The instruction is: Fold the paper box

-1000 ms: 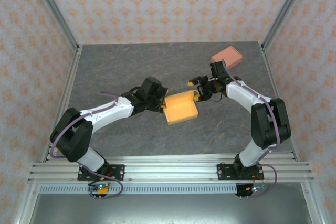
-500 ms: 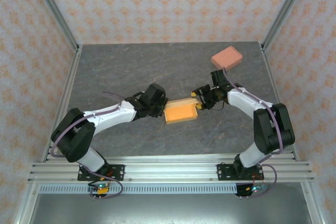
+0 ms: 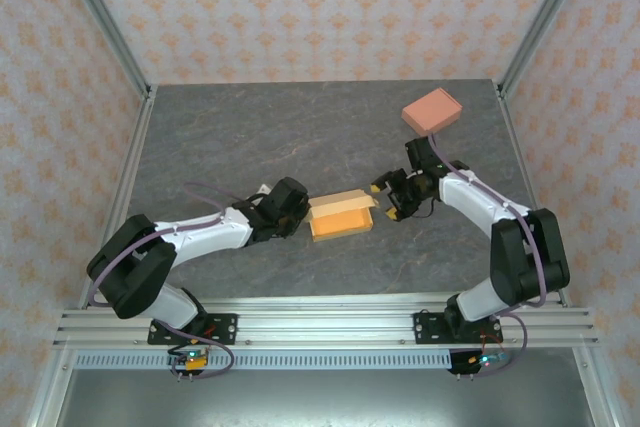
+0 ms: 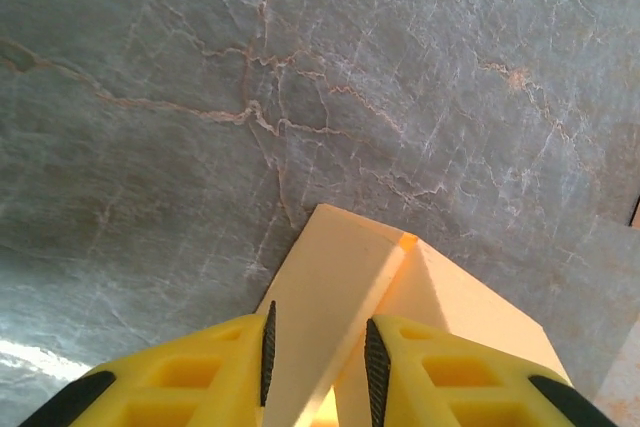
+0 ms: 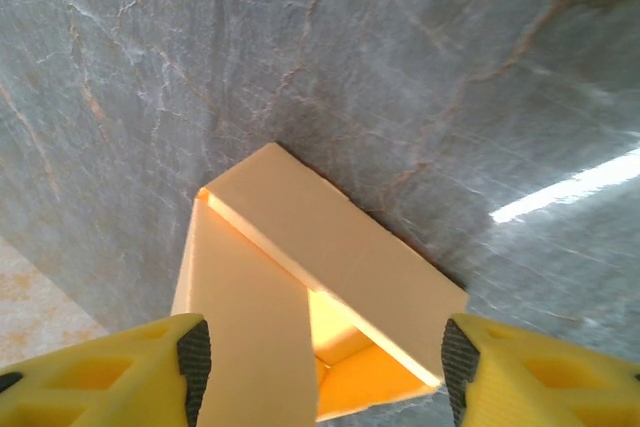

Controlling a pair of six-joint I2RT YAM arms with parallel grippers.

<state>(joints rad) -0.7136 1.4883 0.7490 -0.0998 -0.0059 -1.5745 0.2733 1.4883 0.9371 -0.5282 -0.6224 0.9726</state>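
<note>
The orange paper box (image 3: 342, 217) lies at the table's middle, between my two grippers. My left gripper (image 3: 303, 211) is at its left end. In the left wrist view the jaws (image 4: 318, 332) stand narrow, with one pale top panel of the box (image 4: 340, 277) seen beyond the gap between the pads. My right gripper (image 3: 383, 200) is at the box's right end. In the right wrist view it (image 5: 325, 347) stands open and wide, astride the box (image 5: 330, 237). The box's end gapes there, showing the bright orange inside between two panels.
A pink closed box (image 3: 432, 110) sits at the far right corner of the grey stone table (image 3: 250, 137). Patterned walls with metal posts close in the left, right and back. An aluminium rail (image 3: 320, 322) runs along the near edge.
The box has come down from a tilted, flatter pose to lie low on the table, and looks narrower. My left jaws have narrowed. My right jaws have widened.
</note>
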